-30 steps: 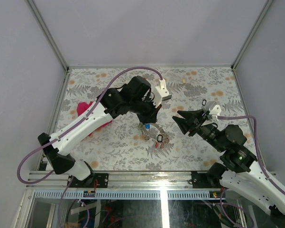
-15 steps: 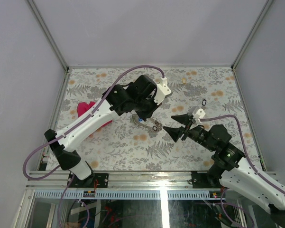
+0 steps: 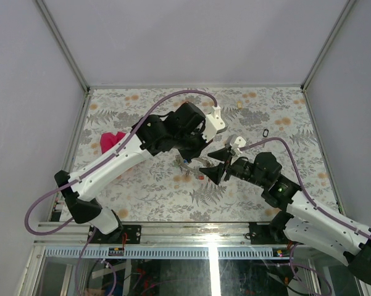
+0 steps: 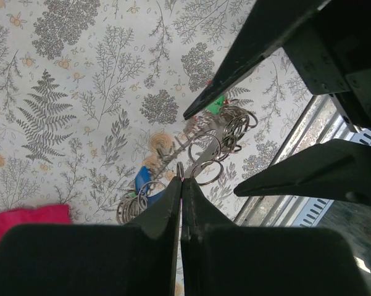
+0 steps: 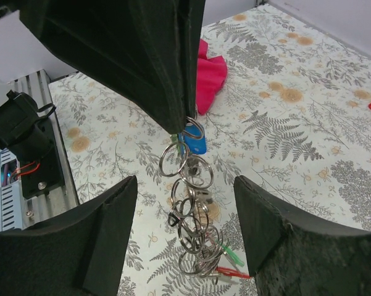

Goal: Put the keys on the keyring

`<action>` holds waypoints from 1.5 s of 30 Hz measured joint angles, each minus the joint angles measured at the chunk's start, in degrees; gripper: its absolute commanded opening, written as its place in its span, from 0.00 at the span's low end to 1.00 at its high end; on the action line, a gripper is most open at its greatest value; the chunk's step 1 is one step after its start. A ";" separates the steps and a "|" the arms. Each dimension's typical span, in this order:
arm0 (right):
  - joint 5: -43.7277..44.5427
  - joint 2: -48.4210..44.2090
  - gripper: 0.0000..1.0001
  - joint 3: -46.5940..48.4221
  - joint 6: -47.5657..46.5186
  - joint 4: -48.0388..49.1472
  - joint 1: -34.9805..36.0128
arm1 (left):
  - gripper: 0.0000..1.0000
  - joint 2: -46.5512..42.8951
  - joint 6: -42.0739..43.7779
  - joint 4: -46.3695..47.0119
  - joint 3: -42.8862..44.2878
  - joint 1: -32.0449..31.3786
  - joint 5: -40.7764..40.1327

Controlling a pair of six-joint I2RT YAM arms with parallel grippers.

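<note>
- At the middle of the table (image 3: pixel 149 192), your left jaws are pressed fully together, pinching a ring at the top of the keyring (image 5: pixel 186 206).
- Below them the keyring hangs as a loose chain of linked rings. You cannot tell whether its low end touches the table.
- Keys (image 5: pixel 193 145) hang on it: a blue tag sits just under the left jaws, and green and red tags are at the bottom.
- Your right jaws stand wide apart, one finger on each side of the hanging keyring, and they hold nothing.
- On your left, the cloth (image 3: pixel 111 141) lies on the table, well apart from the keyring.
</note>
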 measured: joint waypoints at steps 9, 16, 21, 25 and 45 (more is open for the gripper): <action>-2.12 1.97 0.65 0.39 0.09 1.62 0.00 | 0.00 -2.64 0.70 0.92 -1.31 0.00 2.14; -2.82 2.67 0.45 0.39 0.26 2.51 0.00 | 0.00 -3.13 0.90 1.36 -2.32 0.00 2.86; -3.19 3.93 0.32 0.39 0.96 2.60 0.00 | 0.00 -3.41 0.87 2.01 -2.89 0.00 3.19; -3.30 5.16 0.16 0.59 1.97 3.23 -0.02 | 0.00 -3.98 0.83 2.19 -3.63 0.00 3.21; 1.40 6.08 0.00 1.40 21.11 7.93 -0.11 | 0.00 -15.91 -8.61 23.76 -21.07 0.00 -4.20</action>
